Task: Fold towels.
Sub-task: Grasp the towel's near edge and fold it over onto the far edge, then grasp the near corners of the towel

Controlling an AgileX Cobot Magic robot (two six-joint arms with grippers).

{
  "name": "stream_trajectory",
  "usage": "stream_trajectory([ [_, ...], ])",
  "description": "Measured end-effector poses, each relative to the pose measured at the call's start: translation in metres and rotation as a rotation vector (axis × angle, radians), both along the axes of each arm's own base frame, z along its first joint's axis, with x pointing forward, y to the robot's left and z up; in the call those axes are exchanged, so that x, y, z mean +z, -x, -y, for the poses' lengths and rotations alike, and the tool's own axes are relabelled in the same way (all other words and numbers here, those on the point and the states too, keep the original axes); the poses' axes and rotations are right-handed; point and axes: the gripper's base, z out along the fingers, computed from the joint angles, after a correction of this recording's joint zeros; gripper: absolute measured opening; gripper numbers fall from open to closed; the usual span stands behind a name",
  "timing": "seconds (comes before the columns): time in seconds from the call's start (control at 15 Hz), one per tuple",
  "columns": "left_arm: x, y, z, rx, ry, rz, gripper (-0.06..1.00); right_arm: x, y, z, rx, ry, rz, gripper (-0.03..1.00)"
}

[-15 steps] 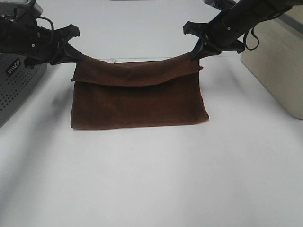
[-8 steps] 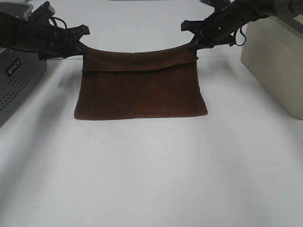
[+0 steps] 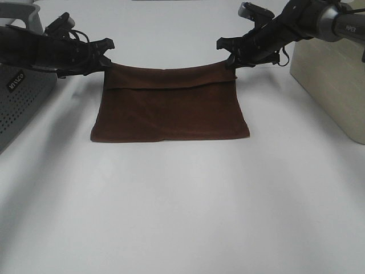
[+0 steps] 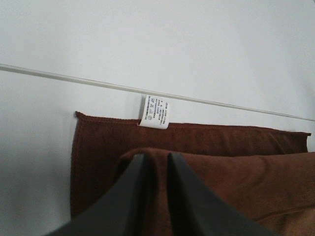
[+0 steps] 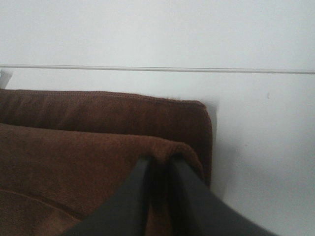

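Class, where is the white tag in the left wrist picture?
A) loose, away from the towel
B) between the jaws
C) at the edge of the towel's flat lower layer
C: the tag sits on the lower edge of the towel, beyond the fold the left gripper pinches.

Bright, even overhead light, soft shadows, wrist views slightly blurred.

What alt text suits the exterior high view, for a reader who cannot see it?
A dark reddish-brown rectangular terry-cloth towel lies folded on a white table. The black left gripper and black right gripper each pinch a far corner of its upper layer, which sags between them.
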Motion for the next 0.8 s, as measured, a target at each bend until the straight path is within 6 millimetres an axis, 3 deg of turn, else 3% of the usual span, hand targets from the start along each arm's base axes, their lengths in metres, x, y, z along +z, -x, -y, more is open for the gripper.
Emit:
stream_trajectory([
  [0.13, 0.001, 0.0, 0.0, -0.005, 0.002, 0.003, 0.55, 0.0, 0.0, 0.0, 0.001, 0.0, -0.002, 0.56],
  [0.27, 0.001, 0.001, 0.003, -0.041, 0.008, -0.006, 0.77, 0.003, 0.004, 0.0, 0.03, 0.012, -0.036, 0.75],
  [0.53, -0.001, 0.013, 0.014, -0.235, 0.003, -0.057, 0.81, 0.026, 0.023, 0.0, 0.136, 0.06, -0.157, 0.8],
  [0.8, 0.014, 0.023, 0.012, -0.279, 0.057, -0.174, 0.81, 0.028, 0.042, 0.0, 0.149, 0.033, -0.382, 0.79],
])
